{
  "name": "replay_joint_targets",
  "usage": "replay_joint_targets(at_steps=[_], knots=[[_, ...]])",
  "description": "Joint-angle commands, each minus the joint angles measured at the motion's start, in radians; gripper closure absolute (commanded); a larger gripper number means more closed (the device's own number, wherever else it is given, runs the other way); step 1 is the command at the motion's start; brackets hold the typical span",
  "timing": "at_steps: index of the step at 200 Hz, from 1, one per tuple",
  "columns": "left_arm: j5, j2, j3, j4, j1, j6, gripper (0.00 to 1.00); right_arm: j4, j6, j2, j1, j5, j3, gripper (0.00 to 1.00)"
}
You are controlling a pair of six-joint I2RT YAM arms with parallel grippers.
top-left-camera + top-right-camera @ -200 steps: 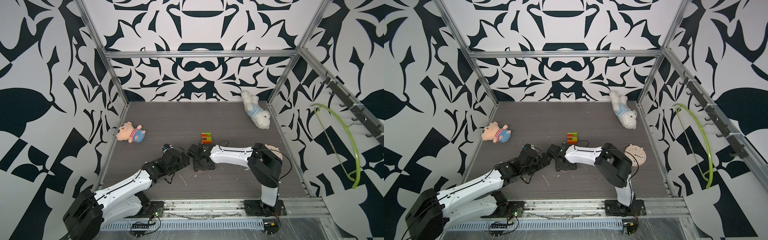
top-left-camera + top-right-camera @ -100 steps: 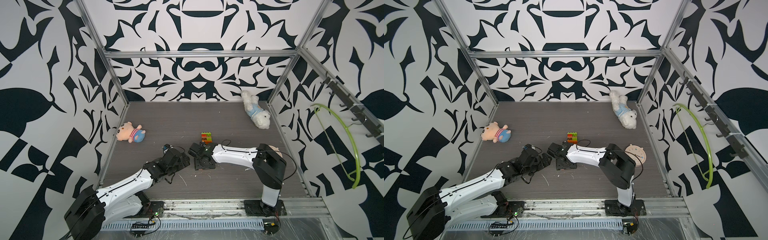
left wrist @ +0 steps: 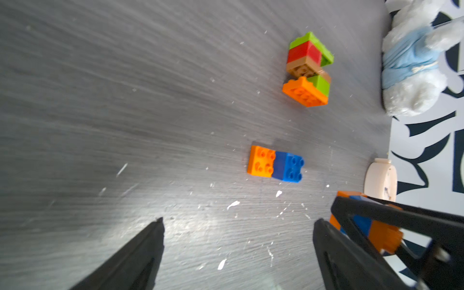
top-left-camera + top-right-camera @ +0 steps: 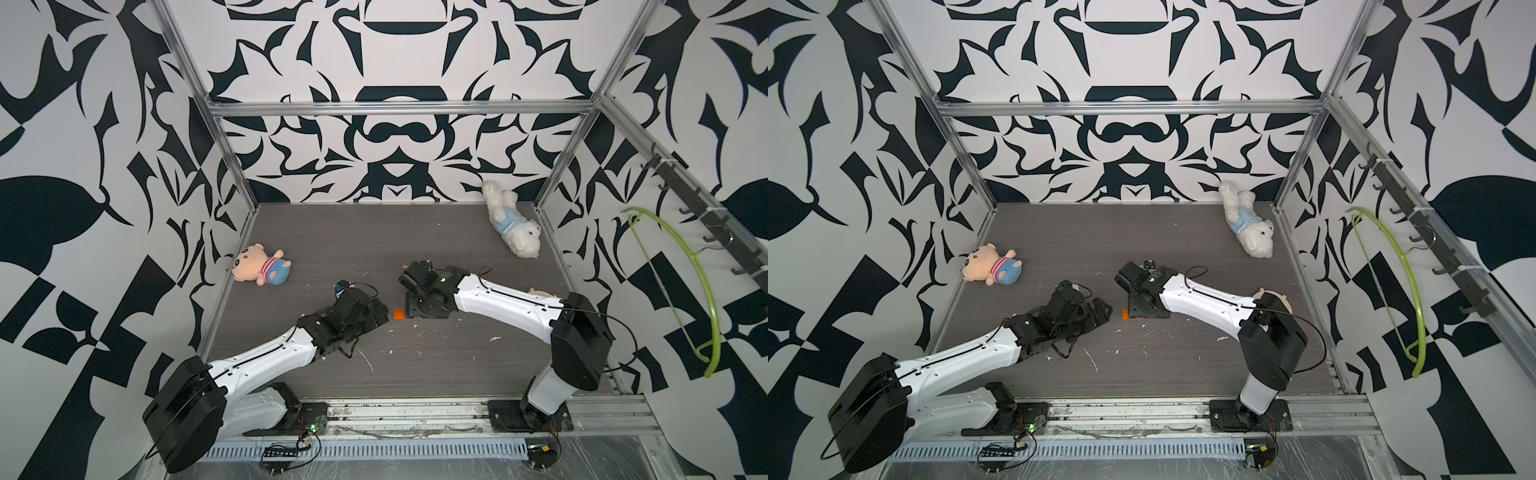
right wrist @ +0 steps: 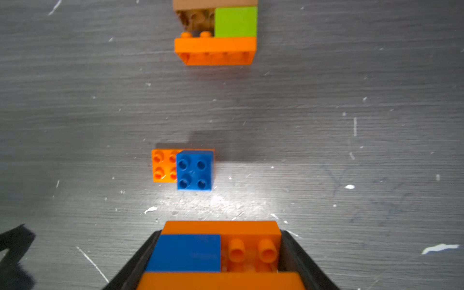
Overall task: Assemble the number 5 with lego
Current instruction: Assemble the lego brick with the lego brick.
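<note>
Scuffed grey tabletop point(image 4: 353, 232) with lego point(image 3: 275, 164), patterned walls point(image 4: 395, 62).

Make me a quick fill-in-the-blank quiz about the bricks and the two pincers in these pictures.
1. The right pincer is shut on a stack of orange and ____ bricks.
2. The left pincer is ____ and holds nothing.
3. A loose blue brick sits on top of an ____ brick.

Missing words: blue; open; orange.
</note>
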Motion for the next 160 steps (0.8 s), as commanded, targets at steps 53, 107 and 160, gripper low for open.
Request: replay_joint_targets(at_steps=[53,107,160], knots=[[-0.047,0.061,0.060,0.083,0.010,0.062,0.01,-0.027,-0.064,0.034,-0.022,-0.037,0.097,0.34],[-0.117,0.047,0.032,0.134,0.016,0.084,0.01,-0.023,-0.072,0.090,-0.021,-0.058,0.133,0.36],[-0.024,0.019,-0.034,0.164,0.094,0.004,0.01,-0.025,-0.075,0.147,-0.019,-0.072,0.168,0.36]])
